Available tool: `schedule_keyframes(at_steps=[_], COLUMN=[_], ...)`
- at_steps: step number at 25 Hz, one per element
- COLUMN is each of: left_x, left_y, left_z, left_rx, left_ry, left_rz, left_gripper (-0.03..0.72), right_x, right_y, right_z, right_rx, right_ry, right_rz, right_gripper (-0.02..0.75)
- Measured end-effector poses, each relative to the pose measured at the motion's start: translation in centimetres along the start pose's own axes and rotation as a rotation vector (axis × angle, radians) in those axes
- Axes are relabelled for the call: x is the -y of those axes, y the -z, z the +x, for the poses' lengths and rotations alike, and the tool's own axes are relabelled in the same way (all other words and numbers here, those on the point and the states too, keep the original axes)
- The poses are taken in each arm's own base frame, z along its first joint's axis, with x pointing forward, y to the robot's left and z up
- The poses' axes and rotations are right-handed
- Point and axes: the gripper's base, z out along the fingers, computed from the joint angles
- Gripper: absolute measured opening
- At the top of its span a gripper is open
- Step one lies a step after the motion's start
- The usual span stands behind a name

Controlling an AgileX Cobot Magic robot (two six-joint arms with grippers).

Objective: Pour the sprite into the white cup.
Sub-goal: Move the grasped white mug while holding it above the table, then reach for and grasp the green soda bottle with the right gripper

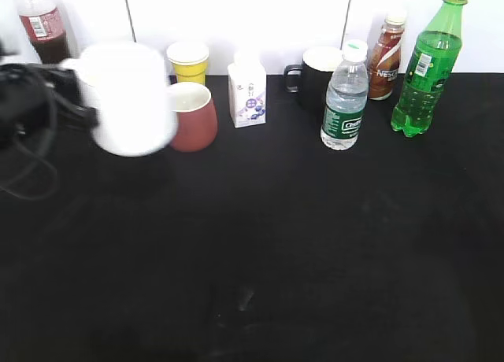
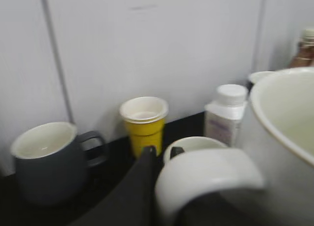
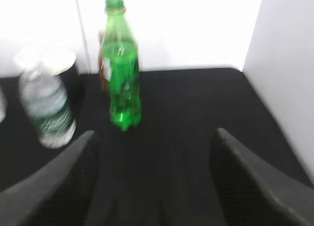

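Observation:
The white cup (image 1: 130, 98) is lifted off the black table at the left and looks blurred. My left gripper (image 1: 82, 102) is shut on its handle. In the left wrist view the jaws (image 2: 163, 151) clasp the white loop handle (image 2: 206, 179), and the cup's body (image 2: 282, 137) fills the right side. The sprite (image 1: 429, 67), a tall green bottle, stands upright at the back right. In the right wrist view it (image 3: 120, 86) stands ahead and left of my right gripper (image 3: 153, 137), which is open, empty and well short of it. The right gripper is out of the exterior view.
Along the back wall stand a cola bottle (image 1: 43, 24), yellow cup (image 1: 187, 60), dark red mug (image 1: 195, 118), small carton (image 1: 247, 93), black mug (image 1: 315, 75), water bottle (image 1: 344, 98) and brown bottle (image 1: 386, 59). A grey mug (image 2: 44, 159) shows in the left wrist view.

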Motion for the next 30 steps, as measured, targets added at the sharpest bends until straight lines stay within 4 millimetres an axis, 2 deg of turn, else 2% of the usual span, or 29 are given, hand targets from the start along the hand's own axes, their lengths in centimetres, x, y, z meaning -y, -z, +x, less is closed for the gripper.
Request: schedule_keyframes(at_steps=[1, 2, 7, 9, 12, 18, 22, 27, 30], left_x=[0.3, 0.5, 0.6, 0.7, 0.9, 0.9, 0.9, 0.9, 0.9], left_y=[-0.1, -0.1, -0.1, -0.1, -0.1, -0.1, -0.1, -0.1, -0.1], left_z=[0.0, 0.0, 0.0, 0.0, 0.0, 0.0, 0.0, 0.0, 0.0], left_rx=[0.001, 0.0, 0.0, -0.002, -0.004, -0.004, -0.004, -0.004, -0.004], left_ry=[0.0, -0.002, -0.01, -0.018, -0.027, -0.028, -0.028, -0.028, -0.028], left_rz=[0.011, 0.018, 0.031, 0.044, 0.058, 0.061, 0.061, 0.061, 0.061], left_gripper=[0.06, 0.06, 0.06, 0.059, 0.059, 0.058, 0.059, 0.059, 0.059], right_x=[0.1, 0.0, -1.2, -1.2, -1.7, -2.9, -2.8, -3.1, -3.6], right_y=[-2.6, -4.8, -13.3, -16.4, -20.0, -25.8, -29.0, -31.2, -32.2], right_z=[0.8, 1.9, 7.9, 9.3, 10.1, 12.5, 13.5, 12.8, 13.9], right_rx=[-0.005, -0.018, -0.021, -0.034, -0.028, -0.04, -0.059, -0.072, -0.093], right_ry=[-0.008, -0.021, -0.009, -0.018, -0.023, -0.044, -0.055, -0.026, -0.027], right_rz=[0.006, 0.001, -0.141, -0.149, -0.163, -0.18, -0.149, -0.164, -0.2], right_gripper=[0.627, 0.658, 0.671, 0.671, 0.671, 0.671, 0.671, 0.67, 0.659])
